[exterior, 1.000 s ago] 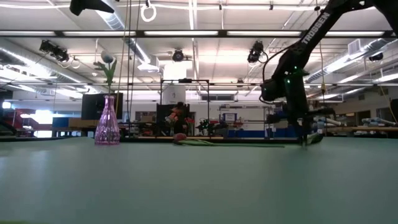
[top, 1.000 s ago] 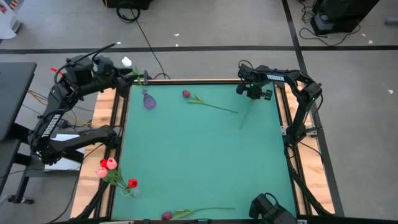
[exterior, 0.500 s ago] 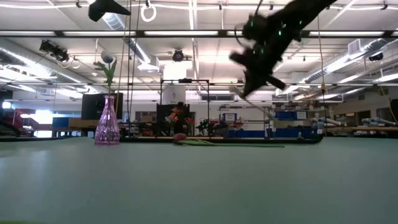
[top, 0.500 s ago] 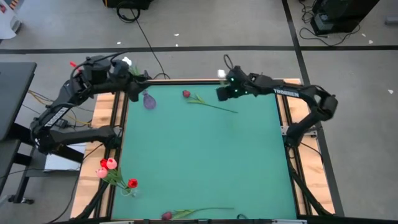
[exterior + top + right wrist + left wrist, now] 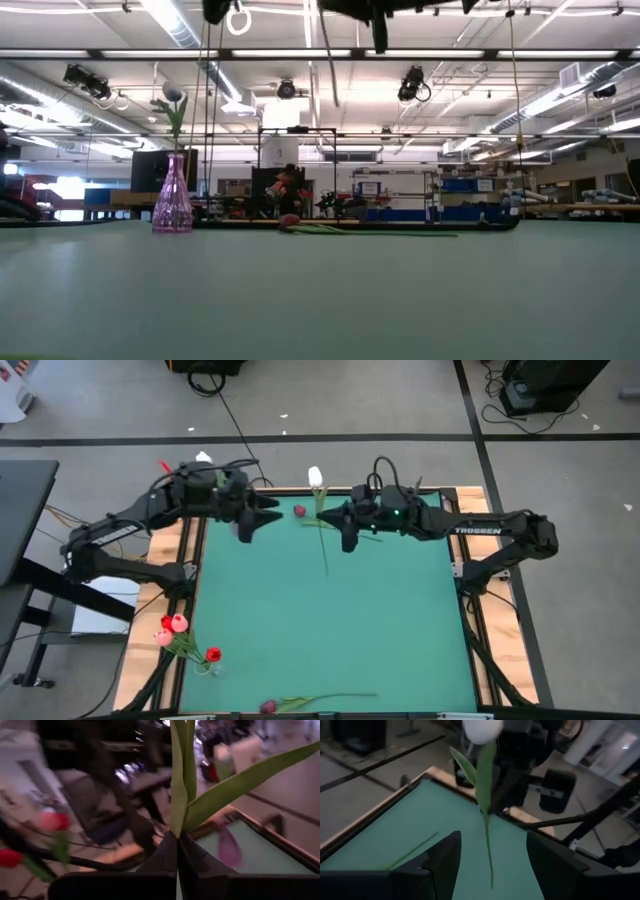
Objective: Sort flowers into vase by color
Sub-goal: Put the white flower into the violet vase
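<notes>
A white tulip (image 5: 316,477) is held upright above the far middle of the green table, with my right gripper (image 5: 331,522) shut on its stem. My left gripper (image 5: 266,520) stands open just to its left, fingers pointing at it; in the left wrist view the stem's lower end (image 5: 490,870) shows between those fingers (image 5: 445,865), farther off. The purple vase (image 5: 172,195) stands at the far left, partly under my left arm, with one pale-headed flower (image 5: 173,95) in it. A dark red tulip (image 5: 299,511) lies on the table at the far side. My right gripper pinches the white tulip's stem (image 5: 178,831) between its two fingers, about halfway along, where the leaves branch off. The fingers come level from the table's right and lie across the stem. The flower is lifted clear and nearly upright, head up, with its lower stem (image 5: 325,560) hanging free.
Red and pink tulips (image 5: 175,625) lie in a bunch at the table's left edge. Another dark red tulip (image 5: 268,706) lies along the near edge. The table's wooden frame (image 5: 190,550) runs around the green top.
My right gripper has risen from the table near the far right corner and swung toward the left, rolling its wrist. The white tulip has gone from lying flat to lifted clear and upright. My left gripper has swung from the far left corner toward the right, toward the tulip, staying open.
</notes>
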Robot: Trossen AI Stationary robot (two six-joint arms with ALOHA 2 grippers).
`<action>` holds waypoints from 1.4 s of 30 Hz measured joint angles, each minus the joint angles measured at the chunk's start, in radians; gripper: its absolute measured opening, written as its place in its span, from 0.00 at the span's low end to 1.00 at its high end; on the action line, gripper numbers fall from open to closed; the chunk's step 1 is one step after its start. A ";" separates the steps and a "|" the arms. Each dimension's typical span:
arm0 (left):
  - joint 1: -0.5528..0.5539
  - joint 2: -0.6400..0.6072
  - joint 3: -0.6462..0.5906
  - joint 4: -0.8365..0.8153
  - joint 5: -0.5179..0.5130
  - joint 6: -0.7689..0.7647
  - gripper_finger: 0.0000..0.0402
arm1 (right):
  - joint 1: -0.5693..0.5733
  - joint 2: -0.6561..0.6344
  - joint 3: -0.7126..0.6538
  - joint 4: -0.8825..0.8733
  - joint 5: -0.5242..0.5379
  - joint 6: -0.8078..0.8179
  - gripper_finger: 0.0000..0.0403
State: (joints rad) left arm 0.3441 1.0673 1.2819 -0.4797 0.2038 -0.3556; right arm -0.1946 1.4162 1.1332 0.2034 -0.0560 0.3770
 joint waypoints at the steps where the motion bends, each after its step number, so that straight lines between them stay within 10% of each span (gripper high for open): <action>1: -0.013 0.014 0.000 0.029 0.000 0.000 0.58 | 0.013 0.003 0.001 0.026 -0.008 -0.007 0.01; 19: -0.126 0.216 0.000 0.318 -0.004 0.029 0.57 | 0.100 0.005 0.001 0.065 0.012 -0.112 0.01; 30: -0.129 0.216 0.000 0.313 -0.010 0.064 0.05 | 0.110 0.005 0.001 0.053 0.043 -0.122 0.05; 36: -0.123 0.206 0.000 0.272 -0.025 0.103 0.02 | 0.108 0.005 0.002 -0.005 0.136 -0.070 0.22; 42: -0.070 0.107 0.001 0.031 -0.250 0.167 0.02 | 0.106 0.005 0.002 -0.187 0.334 0.075 0.36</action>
State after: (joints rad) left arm 0.2742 1.1741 1.2826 -0.4483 -0.0465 -0.1884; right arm -0.0891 1.4212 1.1351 0.0165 0.2775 0.4521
